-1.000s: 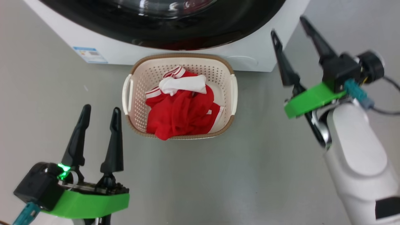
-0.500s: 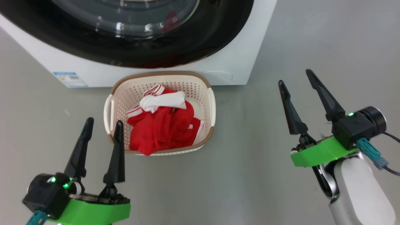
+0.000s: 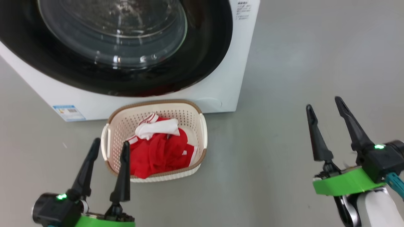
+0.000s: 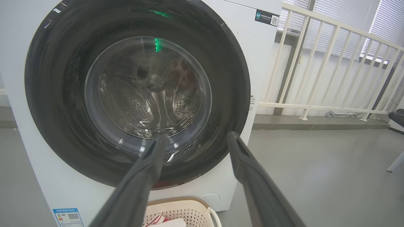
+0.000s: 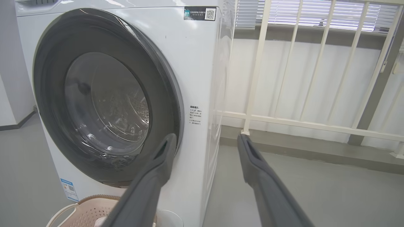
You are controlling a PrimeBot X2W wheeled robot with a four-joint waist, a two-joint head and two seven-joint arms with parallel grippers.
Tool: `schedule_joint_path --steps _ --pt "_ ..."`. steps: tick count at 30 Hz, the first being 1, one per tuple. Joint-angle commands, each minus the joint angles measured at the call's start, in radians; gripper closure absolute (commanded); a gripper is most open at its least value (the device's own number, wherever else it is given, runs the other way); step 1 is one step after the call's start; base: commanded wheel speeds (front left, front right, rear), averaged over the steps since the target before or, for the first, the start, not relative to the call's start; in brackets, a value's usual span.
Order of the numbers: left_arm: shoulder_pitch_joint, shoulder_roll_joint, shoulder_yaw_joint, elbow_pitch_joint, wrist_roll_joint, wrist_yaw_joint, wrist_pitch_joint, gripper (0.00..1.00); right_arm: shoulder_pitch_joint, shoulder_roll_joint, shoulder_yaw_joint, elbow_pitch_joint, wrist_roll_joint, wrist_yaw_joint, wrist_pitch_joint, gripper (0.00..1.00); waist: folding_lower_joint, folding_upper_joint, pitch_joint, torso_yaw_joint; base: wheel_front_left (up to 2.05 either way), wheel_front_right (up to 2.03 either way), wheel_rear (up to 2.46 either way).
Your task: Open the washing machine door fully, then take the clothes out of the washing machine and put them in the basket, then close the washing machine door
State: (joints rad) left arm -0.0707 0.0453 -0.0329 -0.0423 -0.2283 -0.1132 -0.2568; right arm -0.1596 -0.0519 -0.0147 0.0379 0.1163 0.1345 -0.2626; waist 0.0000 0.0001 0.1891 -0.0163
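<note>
Door shut, clothes in basket, both grippers empty with fingers apart.

The white machine (image 3: 221, 78) stands on the grey floor (image 3: 268, 164). Its door (image 3: 205, 47), a glossy black ring round a bulging glass bowl, lies flush on the front, facing the robot. The left wrist view shows the perforated drum (image 4: 132, 107) through the glass. The right wrist view adds the machine's side and a white railing (image 5: 315, 126). The cream, brown-rimmed basket (image 3: 154, 103) sits on the floor just before the machine's lower front, with its long axis along that front and 2 handles at its ends. In the head view, red clothes (image 3: 157, 154) with a white piece lie inside. The left gripper (image 3: 111, 142) hovers by the basket's left end, and the right gripper (image 3: 323, 102) is well apart to the right.
</note>
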Motion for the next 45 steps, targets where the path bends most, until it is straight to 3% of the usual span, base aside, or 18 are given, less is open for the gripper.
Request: schedule_joint_path --steps 1,25,44,45 --pt "0.01 0.011 0.027 -0.023 0.024 0.01 -0.005 0.0 0.027 0.002 0.005 -0.044 0.011 -0.004 0.001 0.0 0.0 -0.0001 -0.042 -0.018 0.0 0.0 0.0" --pt "0.15 0.017 0.053 -0.029 0.08 0.07 -0.005 0.0 0.248 0.002 -0.028 -0.092 0.013 -0.004 0.001 0.0 0.0 -0.0001 -0.168 -0.033 0.0 0.0 0.0" --pt "0.176 0.017 0.053 -0.03 0.094 0.086 -0.005 0.0 0.282 0.002 -0.032 -0.094 0.015 -0.004 0.001 0.0 0.0 -0.0001 -0.192 -0.027 0.0 0.0 0.0" --pt "0.195 0.003 0.021 -0.006 0.089 0.083 0.0 1.0 0.285 0.016 -0.052 -0.059 0.014 0.0 0.0 1.0 0.0 -0.0001 -0.192 -0.027 0.0 0.0 0.0"
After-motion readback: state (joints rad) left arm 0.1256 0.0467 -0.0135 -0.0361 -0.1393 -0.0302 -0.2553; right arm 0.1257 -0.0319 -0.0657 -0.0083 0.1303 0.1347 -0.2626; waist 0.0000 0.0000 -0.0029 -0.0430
